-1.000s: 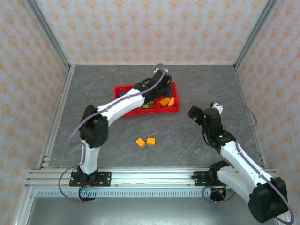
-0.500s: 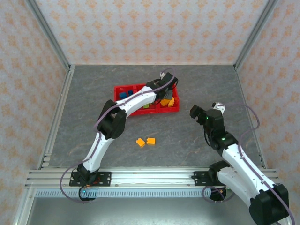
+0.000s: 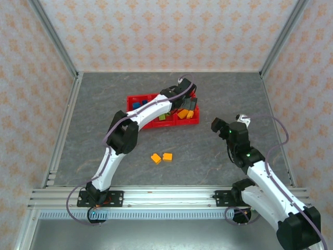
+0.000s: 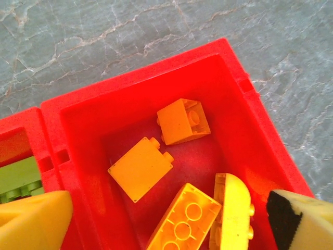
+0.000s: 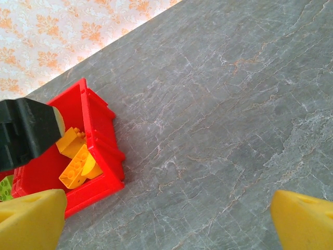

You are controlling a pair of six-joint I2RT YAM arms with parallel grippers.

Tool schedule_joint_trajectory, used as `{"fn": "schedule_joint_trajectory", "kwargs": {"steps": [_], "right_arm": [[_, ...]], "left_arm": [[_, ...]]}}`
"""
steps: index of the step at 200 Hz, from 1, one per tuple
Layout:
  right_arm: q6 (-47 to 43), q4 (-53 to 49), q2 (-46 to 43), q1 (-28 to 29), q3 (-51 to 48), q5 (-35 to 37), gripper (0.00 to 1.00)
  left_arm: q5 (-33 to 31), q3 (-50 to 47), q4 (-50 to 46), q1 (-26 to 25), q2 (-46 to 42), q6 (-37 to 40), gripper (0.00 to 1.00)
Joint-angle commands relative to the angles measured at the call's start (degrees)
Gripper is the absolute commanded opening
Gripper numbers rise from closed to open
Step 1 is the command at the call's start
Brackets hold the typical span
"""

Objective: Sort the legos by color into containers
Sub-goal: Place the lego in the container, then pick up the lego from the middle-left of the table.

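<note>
Release looks done: left gripper (image 4: 166,223) hangs spread wide and empty over the right-end container (image 4: 130,86), where four orange legos (image 4: 183,121) lie. Right gripper (image 5: 166,219) is spread too, empty, above the table (image 5: 234,104). The middle container (image 4: 21,117) holds a green brick (image 4: 18,176). Next, I judge, comes lifting clear and fetching the two loose orange bricks (image 3: 162,157) on the table.

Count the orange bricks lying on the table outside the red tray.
2. The left orange brick and the right orange brick lie side by side on the table, nearer the robot than the red tray. Others may lie hidden.
</note>
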Motion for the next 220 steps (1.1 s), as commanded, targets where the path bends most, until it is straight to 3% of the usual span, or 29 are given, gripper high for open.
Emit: {"fn": "schedule_joint_trajectory", "kwargs": {"steps": [1, 27, 58, 98, 153, 197, 220], "right_arm": [[-0.98, 0.35, 0.98, -0.37, 0.15, 1.42, 1.0], [-0.27, 1.83, 3.42, -0.4, 0.48, 0.01, 1.0], [0.46, 3.52, 7.4, -0.35, 1.72, -2.42, 1.0], [-0.37, 2.36, 15.77, -0.37, 6.47, -10.26, 1.0], [2.99, 6.92, 27.14, 0.24, 11.6, -20.4, 1.0], [2.77, 6.29, 29.22, 1.8, 13.46, -19.92, 1.0], [2.8, 5.92, 29.18, 1.9, 14.17, -19.18, 1.0]], "left_arm": [[1.02, -3.5, 0.63, 0.1, -8.7, 0.86, 0.99], [0.88, -14.55, 3.17, -0.89, -16.93, 1.03, 0.99], [2.4, -34.75, 6.82, -2.12, -29.41, -1.67, 0.99], [4.12, -56.27, 9.21, -6.26, -42.59, -6.87, 0.99], [5.25, -67.15, 7.12, -10.69, -49.66, -6.08, 0.99], [9.35, -74.22, 8.88, -10.67, -59.42, 2.12, 0.99], [11.19, -74.0, 9.92, -10.59, -60.41, 4.16, 0.99]]}}
